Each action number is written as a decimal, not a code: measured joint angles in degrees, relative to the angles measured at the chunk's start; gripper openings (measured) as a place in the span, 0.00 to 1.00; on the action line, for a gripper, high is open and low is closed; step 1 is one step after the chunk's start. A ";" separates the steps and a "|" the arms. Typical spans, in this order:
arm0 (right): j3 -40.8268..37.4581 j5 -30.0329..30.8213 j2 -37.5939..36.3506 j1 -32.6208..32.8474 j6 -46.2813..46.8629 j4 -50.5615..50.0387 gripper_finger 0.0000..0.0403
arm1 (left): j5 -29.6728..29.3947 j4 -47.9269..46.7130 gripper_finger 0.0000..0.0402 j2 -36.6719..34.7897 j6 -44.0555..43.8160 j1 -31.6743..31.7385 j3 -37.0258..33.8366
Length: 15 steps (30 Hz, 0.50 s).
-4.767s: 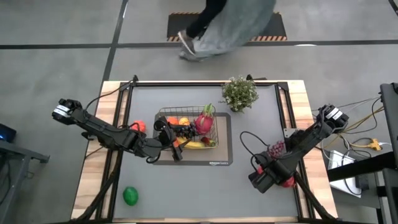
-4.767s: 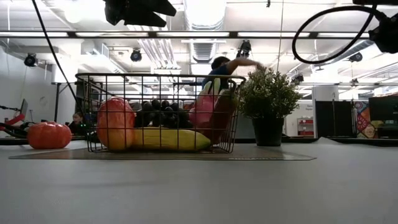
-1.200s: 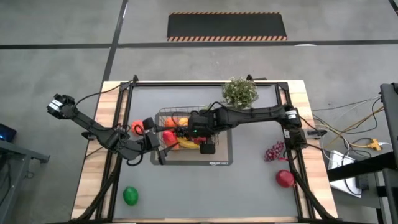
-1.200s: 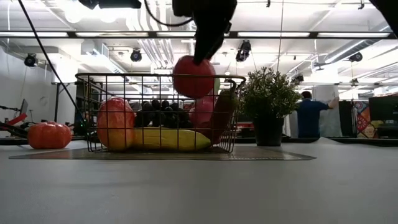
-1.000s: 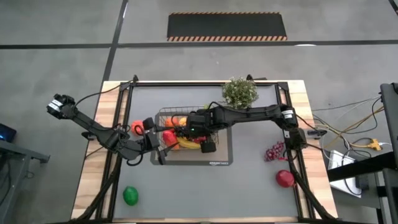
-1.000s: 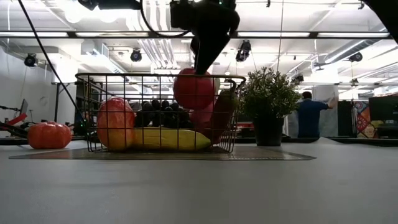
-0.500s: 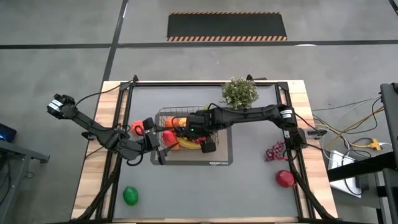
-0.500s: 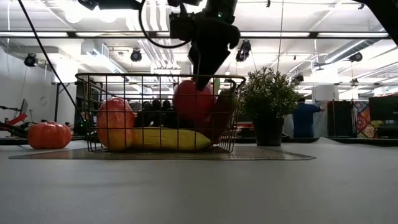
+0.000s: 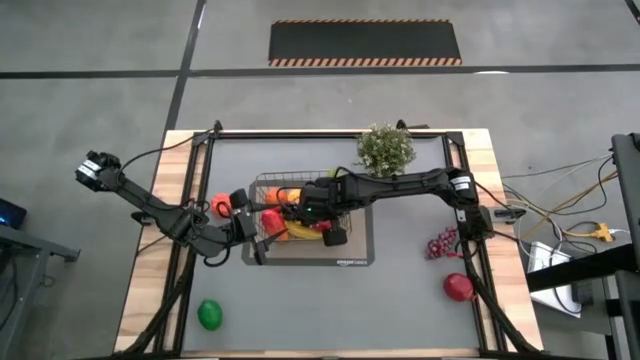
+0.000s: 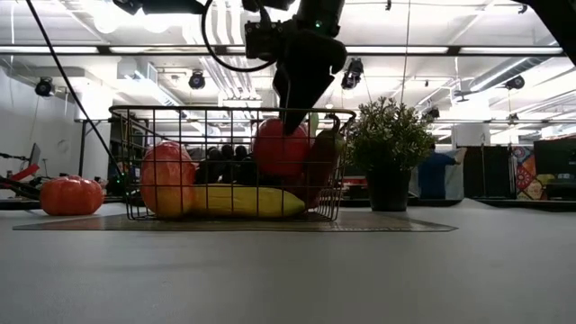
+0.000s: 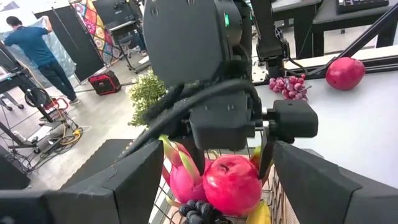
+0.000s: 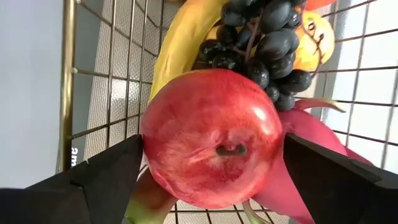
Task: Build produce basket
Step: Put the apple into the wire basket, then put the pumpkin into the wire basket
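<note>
Right gripper (image 12: 211,180) jaws apart around red apple (image 12: 211,138) in basket (image 10: 225,112); high view hides apple

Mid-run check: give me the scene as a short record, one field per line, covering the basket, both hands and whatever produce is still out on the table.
basket: wire basket on a tan mat, mid-table
in basket: banana, dark grapes, dragon fruit, red apple on top
right hand: over the basket, fingers open either side of the red apple
left hand: open, at the basket's left side
outside basket: lime, second apple, grape bunch, orange-red fruit
other: potted plant
</note>
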 joint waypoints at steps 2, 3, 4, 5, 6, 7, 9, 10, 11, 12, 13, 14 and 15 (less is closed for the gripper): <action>0.38 0.04 -0.52 0.00 0.08 -0.12 0.92 | 0.00 -0.01 0.71 0.00 -0.05 0.02 0.00; 0.55 0.04 -0.73 0.00 0.44 -0.16 0.92 | 0.00 0.00 0.71 0.00 -0.06 0.02 0.00; 0.70 0.04 -0.93 0.00 0.85 -0.17 0.92 | 0.00 -0.02 0.71 0.00 -0.07 0.02 0.00; 0.93 0.04 -1.13 0.00 1.21 -0.40 0.92 | 0.00 -0.01 0.71 0.00 -0.07 0.00 0.00; 1.18 0.04 -1.27 0.00 1.48 -0.89 0.92 | 0.00 -0.02 0.71 0.00 -0.07 0.01 0.00; 1.46 0.04 -1.32 0.00 1.55 -1.36 0.92 | 0.00 0.00 0.71 0.00 -0.09 0.02 0.00; 2.20 0.04 -1.46 0.00 1.65 -2.18 0.92 | 0.00 -0.02 0.71 0.00 -0.09 0.02 0.00; 2.74 0.06 -1.46 0.00 1.66 -3.00 0.92 | 0.00 -0.01 0.71 0.00 -0.12 0.02 0.00; 3.28 0.06 -1.51 0.00 1.94 -3.65 0.92 | 0.00 0.00 0.71 0.00 -0.12 0.02 0.00; 3.90 0.08 -1.57 0.00 2.30 -3.88 0.92 | 0.00 -0.01 0.71 0.00 -0.14 0.01 0.00; 4.53 0.08 -1.69 0.00 2.63 -3.94 0.91 | 0.01 -0.02 0.71 0.00 -0.14 0.00 0.00; 5.07 0.12 -1.78 0.00 2.69 -4.00 0.91 | 0.02 0.00 0.71 0.00 -0.18 0.02 0.00; 5.66 0.17 -1.82 0.00 2.65 -4.11 0.89 | 0.00 -0.02 0.71 0.00 -0.22 0.02 0.00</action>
